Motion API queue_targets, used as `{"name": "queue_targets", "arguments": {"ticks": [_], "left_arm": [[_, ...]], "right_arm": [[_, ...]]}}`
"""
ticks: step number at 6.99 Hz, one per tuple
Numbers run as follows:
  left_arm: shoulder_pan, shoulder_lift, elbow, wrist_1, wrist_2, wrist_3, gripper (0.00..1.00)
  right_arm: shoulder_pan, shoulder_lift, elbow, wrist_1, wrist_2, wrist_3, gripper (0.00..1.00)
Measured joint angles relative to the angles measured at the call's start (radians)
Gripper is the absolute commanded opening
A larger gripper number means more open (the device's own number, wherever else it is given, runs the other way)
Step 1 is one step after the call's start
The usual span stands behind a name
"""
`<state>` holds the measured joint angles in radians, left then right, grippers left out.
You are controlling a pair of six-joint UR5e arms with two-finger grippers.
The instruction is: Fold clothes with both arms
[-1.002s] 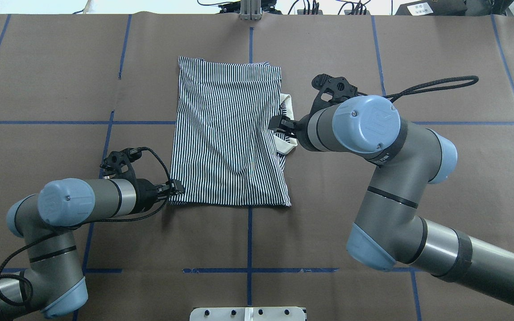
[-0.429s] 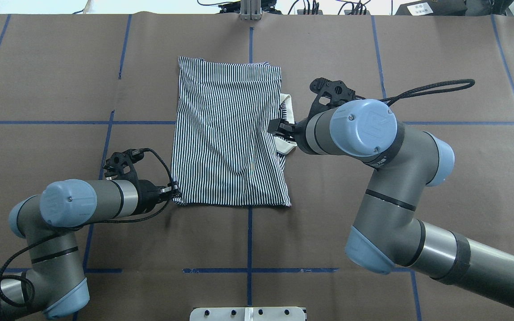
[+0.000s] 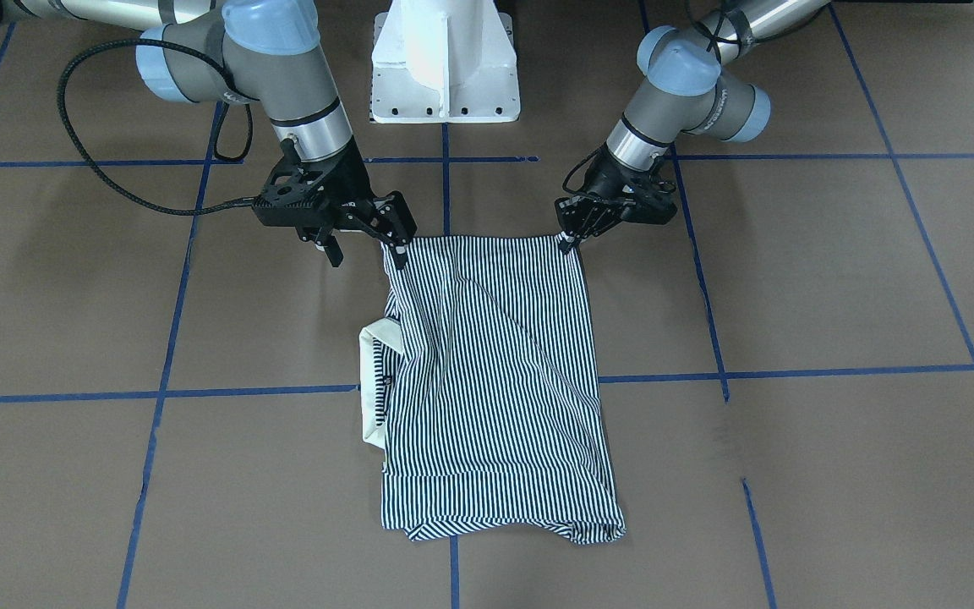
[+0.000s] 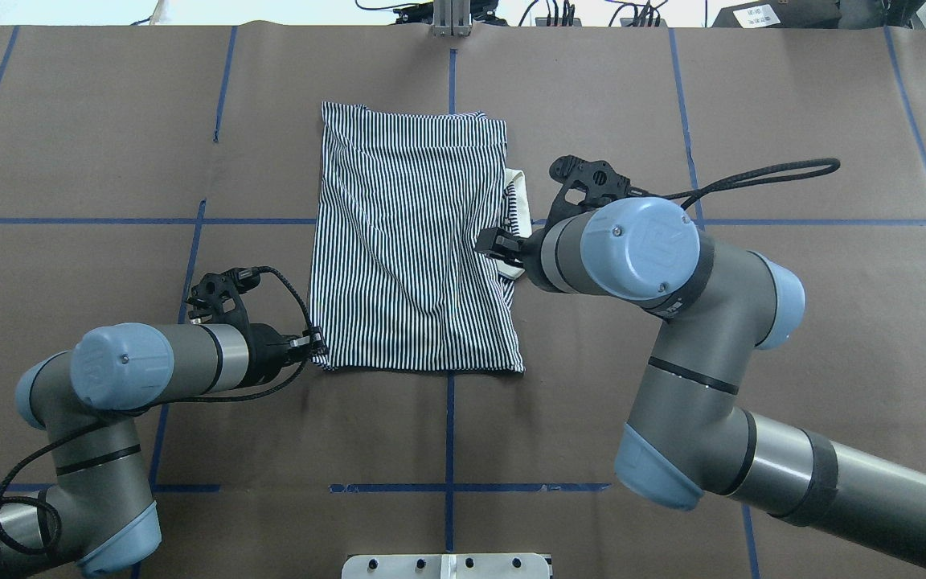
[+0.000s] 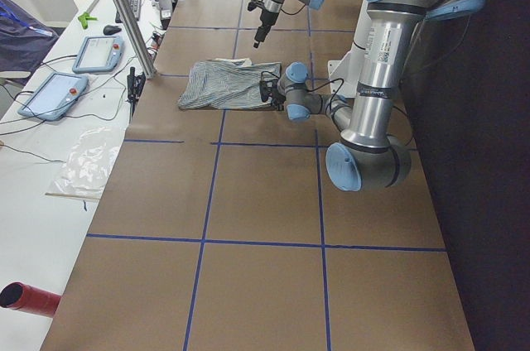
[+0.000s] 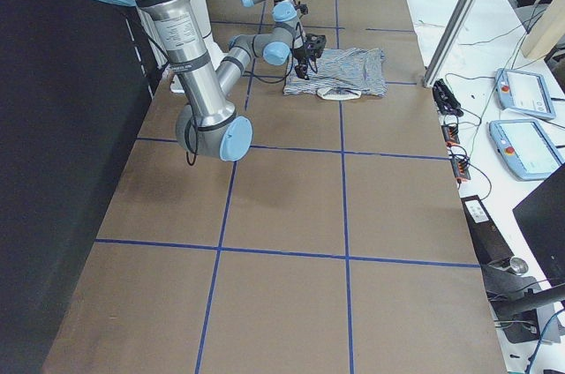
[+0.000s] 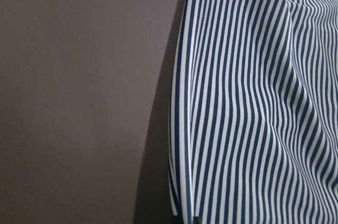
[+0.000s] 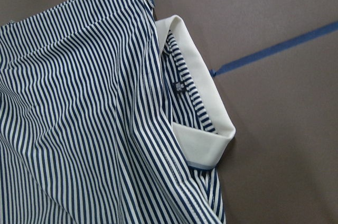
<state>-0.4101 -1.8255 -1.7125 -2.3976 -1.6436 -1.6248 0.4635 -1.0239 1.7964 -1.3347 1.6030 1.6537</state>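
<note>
The striped polo shirt [image 4: 411, 249] lies folded into a rectangle mid-table, also in the front view [image 3: 495, 381]. Its cream collar [image 3: 373, 381] pokes out on the robot's right side, close up in the right wrist view [image 8: 200, 108]. My left gripper [image 4: 318, 344] sits low at the shirt's near left corner, shut on the fabric edge [image 3: 570, 238]. The left wrist view shows only striped cloth [image 7: 253, 102] and bare table. My right gripper [image 3: 364, 245] hangs open above the shirt's right edge by the collar [image 4: 489, 241], holding nothing.
Brown paper with blue tape lines [image 4: 448, 418] covers the table. The white pedestal base [image 3: 445, 68] stands at the robot's edge. A side bench with tablets [image 5: 50, 94], cables and a metal post [image 5: 124, 12] runs along the far edge. A red cylinder [image 5: 29, 300] lies there.
The right arm has shifted a little leftward and toward the robot, its open gripper further over the shirt. The left gripper has closed on the near left corner.
</note>
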Motion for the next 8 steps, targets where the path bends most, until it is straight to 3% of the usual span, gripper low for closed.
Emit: {"name": "queue_targets", "arguments": {"ticks": [4,6,8], "left_arm": [[-0.001,-0.012,-0.005,0.0,0.003,-0.002,0.0],[-0.002,-0.013,-0.004,0.0,0.005,-0.003,0.0],[-0.002,-0.014,-0.004,0.0,0.005,-0.003,0.0]], "right_arm": [[-0.047,0.153,-0.193,-0.089,-0.007,0.136,0.85],[-0.049,0.193,-0.233,-0.16,0.004,0.151,0.85],[-0.064,0.205,-0.238,-0.205,0.01,0.16,0.77]]}}
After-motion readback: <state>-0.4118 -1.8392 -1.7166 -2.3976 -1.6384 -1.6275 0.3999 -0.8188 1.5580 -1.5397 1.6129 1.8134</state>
